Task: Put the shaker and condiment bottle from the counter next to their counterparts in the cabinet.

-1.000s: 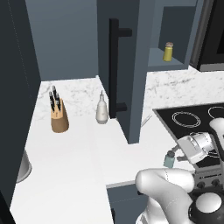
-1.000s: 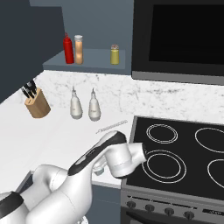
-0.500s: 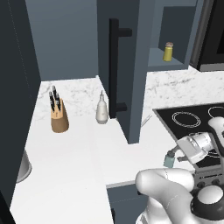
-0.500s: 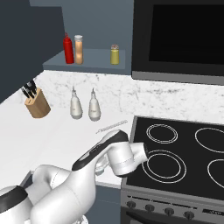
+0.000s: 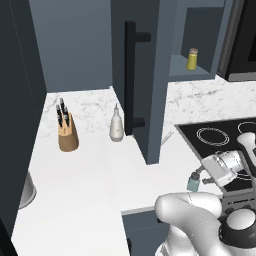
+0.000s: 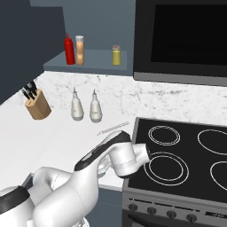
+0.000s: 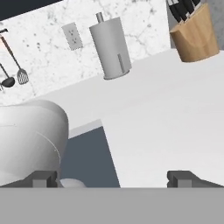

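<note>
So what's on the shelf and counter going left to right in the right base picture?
Knife block → red bottle → orange bottle → first white pear-shaped bottle → second white pear-shaped bottle → yellow jar → stove.

The shaker (image 5: 192,182) is not covered by the arm in the left base view. In the hand view, the knife block (image 7: 195,33) is cut off by the top edge.

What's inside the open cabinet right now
On the cabinet shelf stand a red bottle, an orange bottle beside it, and a yellow jar further right. The door hides the shelf's left part in the left base view.
</note>
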Controlling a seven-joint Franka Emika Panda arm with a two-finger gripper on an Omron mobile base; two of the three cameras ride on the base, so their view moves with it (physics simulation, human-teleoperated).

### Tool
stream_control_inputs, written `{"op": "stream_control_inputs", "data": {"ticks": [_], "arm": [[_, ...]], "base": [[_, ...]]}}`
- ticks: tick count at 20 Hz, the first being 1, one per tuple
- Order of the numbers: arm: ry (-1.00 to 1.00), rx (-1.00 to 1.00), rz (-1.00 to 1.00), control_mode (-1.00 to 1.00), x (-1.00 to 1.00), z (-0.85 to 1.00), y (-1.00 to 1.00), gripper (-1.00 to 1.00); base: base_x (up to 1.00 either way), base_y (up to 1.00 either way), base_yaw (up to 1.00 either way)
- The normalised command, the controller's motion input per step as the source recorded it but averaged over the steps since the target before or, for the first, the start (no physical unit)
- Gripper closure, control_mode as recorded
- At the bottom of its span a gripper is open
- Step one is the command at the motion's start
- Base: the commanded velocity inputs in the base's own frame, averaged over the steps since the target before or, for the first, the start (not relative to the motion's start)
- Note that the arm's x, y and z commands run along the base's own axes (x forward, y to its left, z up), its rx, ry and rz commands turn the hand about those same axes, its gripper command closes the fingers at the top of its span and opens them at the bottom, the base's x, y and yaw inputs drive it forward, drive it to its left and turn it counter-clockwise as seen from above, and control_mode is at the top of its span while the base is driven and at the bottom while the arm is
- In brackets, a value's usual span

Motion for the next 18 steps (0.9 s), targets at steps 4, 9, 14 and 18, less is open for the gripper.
{"op": "stream_control_inputs", "data": {"ticks": [4, 9, 14, 18], "arm": [[0.00, 0.00, 0.00, -1.00, 0.08, 0.00, -0.10, -1.00], [0.00, 0.00, 0.00, -1.00, 0.28, 0.00, -0.24, -1.00], [0.00, 0.00, 0.01, -1.00, 0.21, -0.01, -0.14, -1.00], [0.00, 0.00, 0.04, -1.00, 0.16, -0.20, -0.04, -1.00]], "base": [[0.00, 0.00, 0.00], [0.00, 0.00, 0.00], [0.00, 0.00, 0.00], [0.00, 0.00, 0.00]]}}
